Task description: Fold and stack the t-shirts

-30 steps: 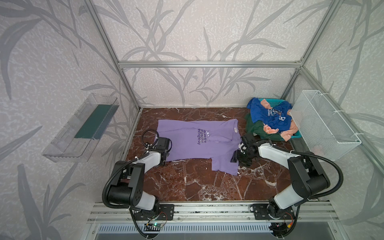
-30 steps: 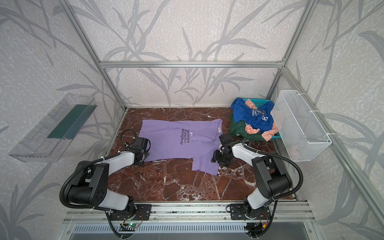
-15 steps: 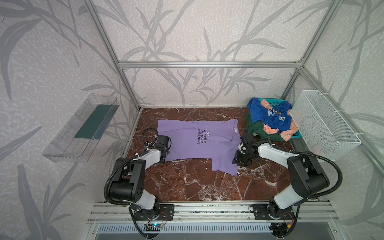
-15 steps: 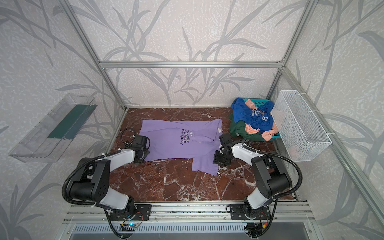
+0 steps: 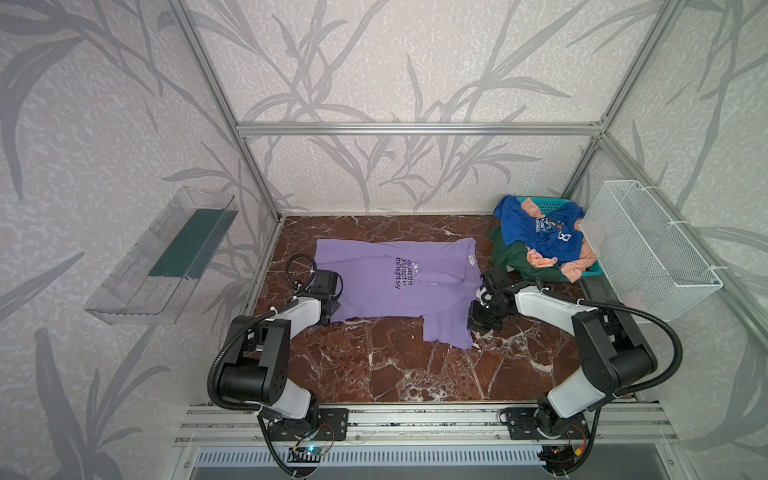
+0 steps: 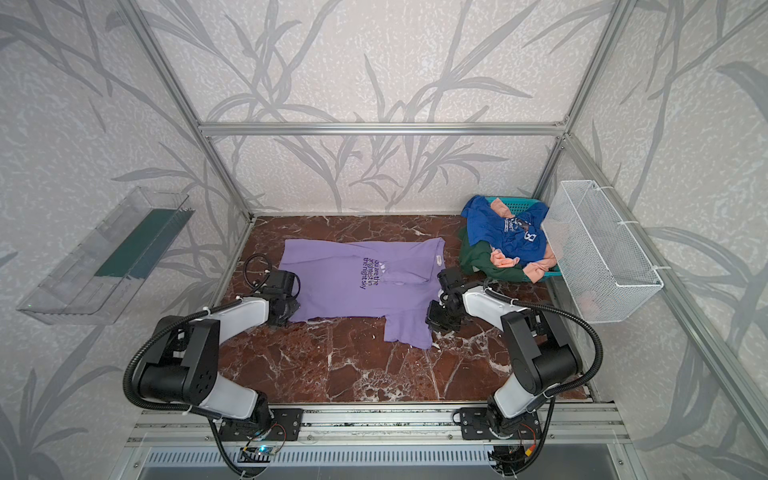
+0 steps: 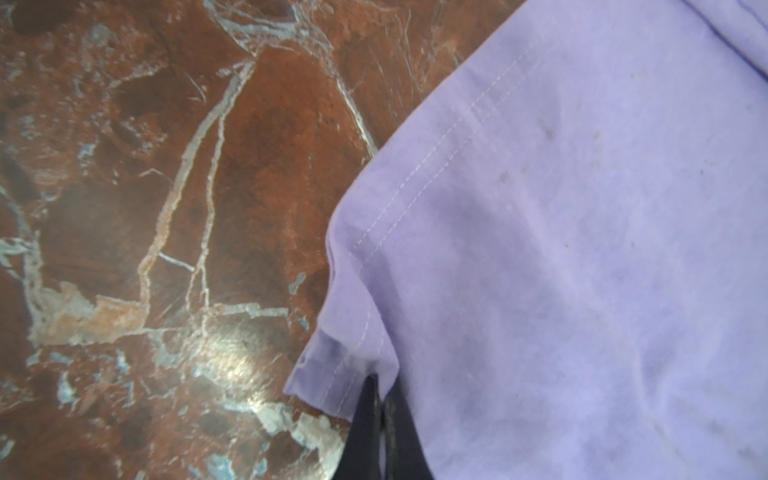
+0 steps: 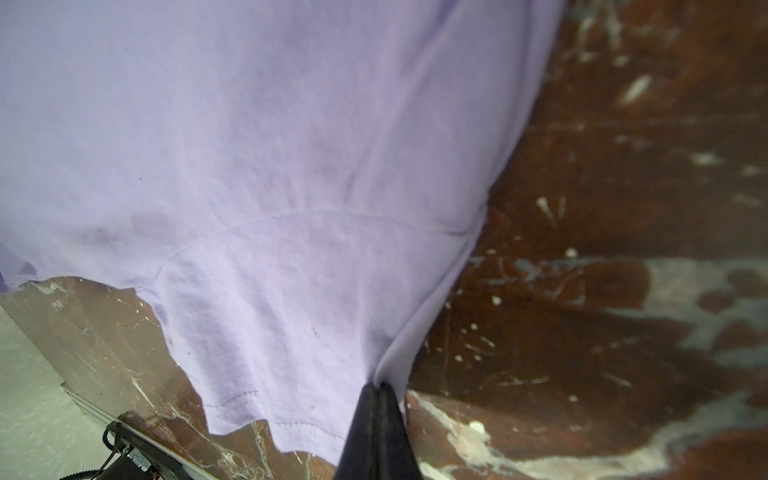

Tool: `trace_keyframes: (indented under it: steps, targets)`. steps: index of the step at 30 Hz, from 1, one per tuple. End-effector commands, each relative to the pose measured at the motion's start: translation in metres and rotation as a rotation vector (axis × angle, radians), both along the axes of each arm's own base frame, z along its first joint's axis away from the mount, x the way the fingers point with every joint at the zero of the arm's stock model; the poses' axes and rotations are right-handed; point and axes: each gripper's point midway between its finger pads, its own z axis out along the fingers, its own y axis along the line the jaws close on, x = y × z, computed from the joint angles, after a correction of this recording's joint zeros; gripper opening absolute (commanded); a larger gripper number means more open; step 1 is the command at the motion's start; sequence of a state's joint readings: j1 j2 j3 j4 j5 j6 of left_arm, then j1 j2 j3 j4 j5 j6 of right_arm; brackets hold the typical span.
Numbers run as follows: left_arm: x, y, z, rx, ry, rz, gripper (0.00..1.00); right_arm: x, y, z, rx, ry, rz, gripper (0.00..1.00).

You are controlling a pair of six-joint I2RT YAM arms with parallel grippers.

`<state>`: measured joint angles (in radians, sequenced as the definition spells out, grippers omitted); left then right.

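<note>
Lavender cloth fills the middle of the scene. The lavender shirt [image 5: 395,286] lies spread flat on the marble tabletop [image 5: 415,374], turned sideways, with its collar toward the right and its hem toward the left in both top views. We see dark lettering across the chest, and one short sleeve points toward the near edge of the table.

At the near corner of the hem we find the left gripper [image 7: 377,384]. In the left wrist view its dark fingers [image 7: 365,424] are pressed together, and the stitched corner of the cloth puckers up where they nip it. At the other end, the right gripper [image 8: 379,388] sits on the sleeve's outer edge, near the cuff. In the right wrist view its fingers [image 8: 361,428] are closed tight on a fold of that edge, and the fabric is drawn into creases that run to the tips. Both arms reach in low from the near rail, one on each side of the shirt.

Farther right, in the back corner, we see the unfolded heap. The blue shirt [image 5: 552,237] with white print lies on top, the peach shirt [image 5: 540,261] pokes out around it, and the dark green shirt [image 5: 515,257] spills onto the table beneath them. They hide most of the teal basket [image 5: 540,202], which shows mainly at its rim. Just beside that heap a white wire basket [image 5: 648,245] hangs on the right wall. Well apart, on the left wall, hangs a clear tray [image 5: 137,282] with a dark green strip inside.
</note>
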<state>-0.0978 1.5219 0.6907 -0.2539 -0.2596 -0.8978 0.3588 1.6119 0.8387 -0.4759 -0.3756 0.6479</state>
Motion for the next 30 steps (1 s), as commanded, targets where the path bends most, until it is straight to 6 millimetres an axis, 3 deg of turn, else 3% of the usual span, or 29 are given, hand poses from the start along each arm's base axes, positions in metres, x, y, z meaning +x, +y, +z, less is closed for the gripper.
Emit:
trace_keyframes:
  steps: [1,13,24,25,30]
  targets:
    - [-0.007,-0.002,0.006,0.001,0.051,-0.039,0.00,0.003,0.003,0.017,0.009,-0.015,-0.007,0.00]
    - [0.014,-0.016,0.015,-0.044,0.071,-0.121,0.00,0.046,0.013,0.059,0.011,-0.114,-0.033,0.00]
    - [0.032,-0.013,0.028,-0.060,0.076,-0.132,0.00,0.108,0.019,0.091,0.016,-0.234,-0.075,0.00]
    - [0.032,-0.012,0.029,-0.065,0.073,-0.127,0.00,0.112,0.019,0.084,0.009,-0.216,-0.076,0.00]
    - [0.034,-0.008,0.037,-0.071,0.063,-0.111,0.00,0.132,0.021,0.087,0.019,-0.235,-0.083,0.00]
